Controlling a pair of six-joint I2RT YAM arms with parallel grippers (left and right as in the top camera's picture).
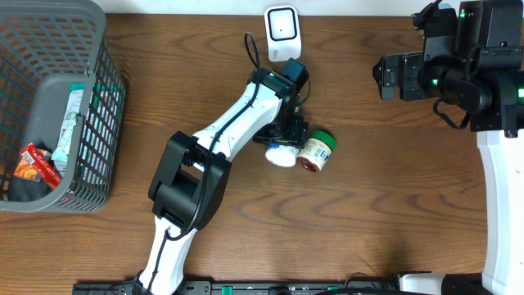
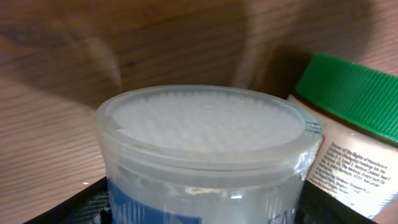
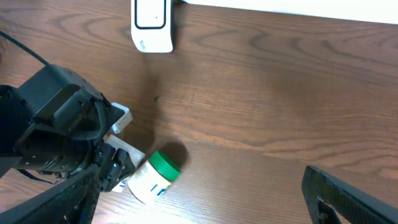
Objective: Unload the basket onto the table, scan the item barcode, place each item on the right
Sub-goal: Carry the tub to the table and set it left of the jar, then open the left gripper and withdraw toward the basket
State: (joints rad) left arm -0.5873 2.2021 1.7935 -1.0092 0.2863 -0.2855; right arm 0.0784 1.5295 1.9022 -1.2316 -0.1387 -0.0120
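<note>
1. Left end effector (image 1: 282,138) stands mid-bench, jaws set wide around a clear cotton-swab tub (image 2: 205,124). Dark pads show at both lower sides of the tub and appear to press on it. Whether the tub is clear of the bench (image 1: 393,213) cannot be told.
2. Right end effector (image 1: 385,75) hovers at the far right, fully open and empty.
3. Step in hand, by judgement: set the tub down on the bench beside the jar and release it. No barcode shows on the tub, only a blue label edge low on its wall.
4. Grip note: the wall is smooth, round plastic and may turn or slip in the pads, so a slow move is advised.
5. Obstruction: a green-lidded jar (image 1: 316,152) lies on its side just right of the tub, touching or nearly so. Lowering straight down should avoid rolling it.
6. Grey mesh basket (image 1: 98,123) at the left holds packets, well apart from the path.
</note>
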